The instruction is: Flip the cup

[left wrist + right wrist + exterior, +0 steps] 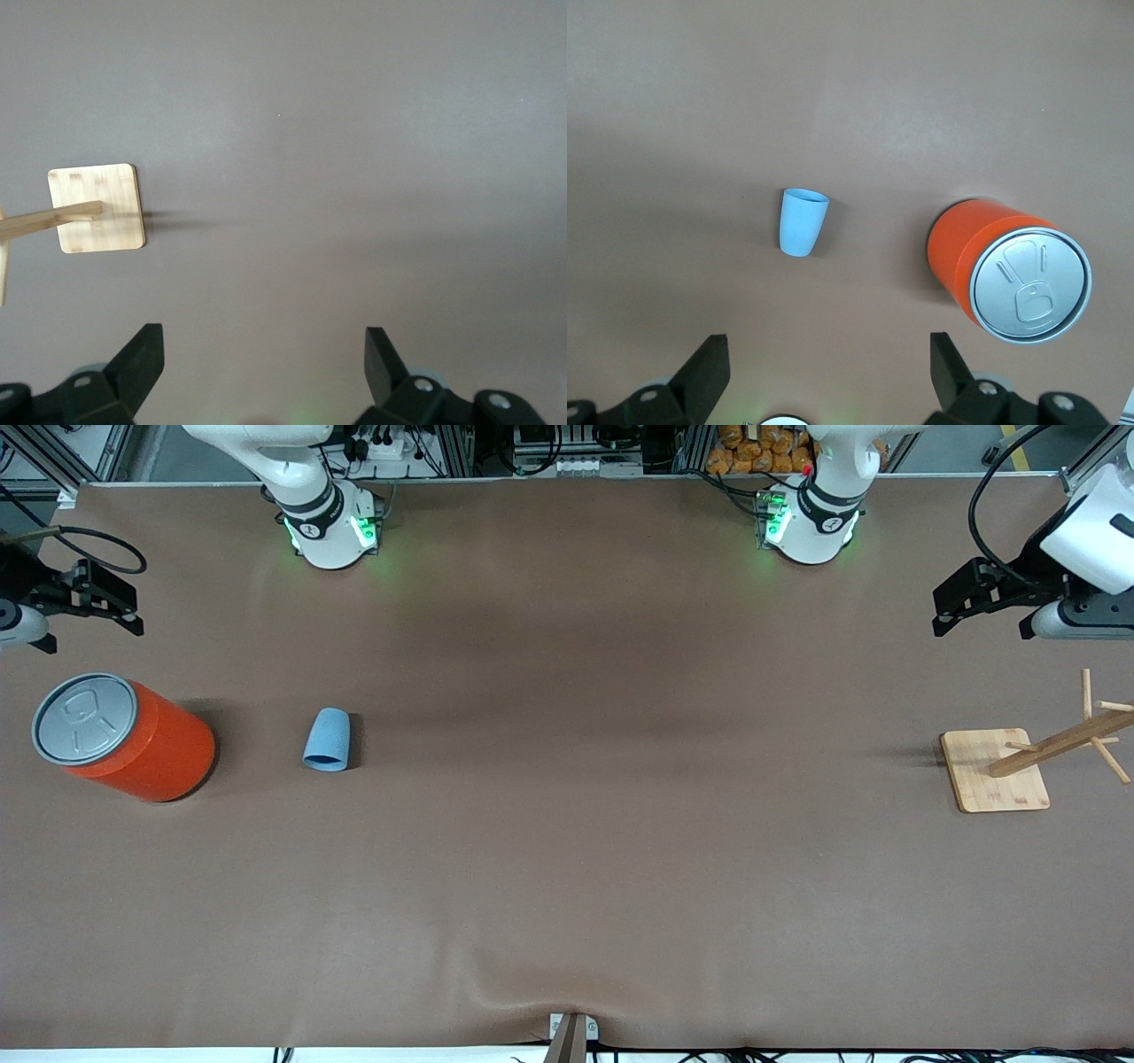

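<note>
Front view: cup (328, 739) apart from right hand (115, 607)

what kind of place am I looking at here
Probably a robotics lab: two arms bolted along a brown-covered table, aluminium framing and cables by their bases, and test props laid out, a cup, can and wooden rack.

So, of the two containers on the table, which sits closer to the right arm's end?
The big orange can with a grey pull-tab lid; the small light blue cup sits beside it, toward the middle.
</note>
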Robot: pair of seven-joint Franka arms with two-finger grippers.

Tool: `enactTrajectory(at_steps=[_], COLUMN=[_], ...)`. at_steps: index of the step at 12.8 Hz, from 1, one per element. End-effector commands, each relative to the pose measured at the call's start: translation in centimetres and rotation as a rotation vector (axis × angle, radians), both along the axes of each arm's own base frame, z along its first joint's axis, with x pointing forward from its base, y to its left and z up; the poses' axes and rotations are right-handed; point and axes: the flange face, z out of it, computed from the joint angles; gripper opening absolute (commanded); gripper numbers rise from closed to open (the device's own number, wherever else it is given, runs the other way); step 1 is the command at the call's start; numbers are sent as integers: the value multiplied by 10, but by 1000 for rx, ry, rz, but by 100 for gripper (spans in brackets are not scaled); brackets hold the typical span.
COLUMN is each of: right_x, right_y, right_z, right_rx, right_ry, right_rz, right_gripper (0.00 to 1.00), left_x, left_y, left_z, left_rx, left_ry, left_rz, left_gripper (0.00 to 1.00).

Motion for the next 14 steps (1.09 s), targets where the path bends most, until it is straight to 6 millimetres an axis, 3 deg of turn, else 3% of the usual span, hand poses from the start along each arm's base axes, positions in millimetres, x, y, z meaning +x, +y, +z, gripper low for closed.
enactTrajectory(at_steps=[1, 7, 10, 12, 14], right_x=[0, 1, 23, 29, 48], right_y=[-1, 1, -2, -6, -16], right_z=[1, 0, -36, -45, -85], right_rx=[-12, 2, -4, -4, -4], right_ry=[4, 1, 68, 78, 143], right_rz=[-10, -10, -8, -12, -24], right_gripper=[100, 100, 100, 100, 100], left_x=[1, 3, 3, 3, 3], left_y=[3, 6, 7, 7, 7], left_z=[0, 2, 2, 2, 2], left_rx=[6, 10, 11, 10, 10], left_ry=[4, -1, -3, -1, -1], left_rz=[-14, -4, -9, -9, -9], left_gripper=[100, 100, 100, 100, 100])
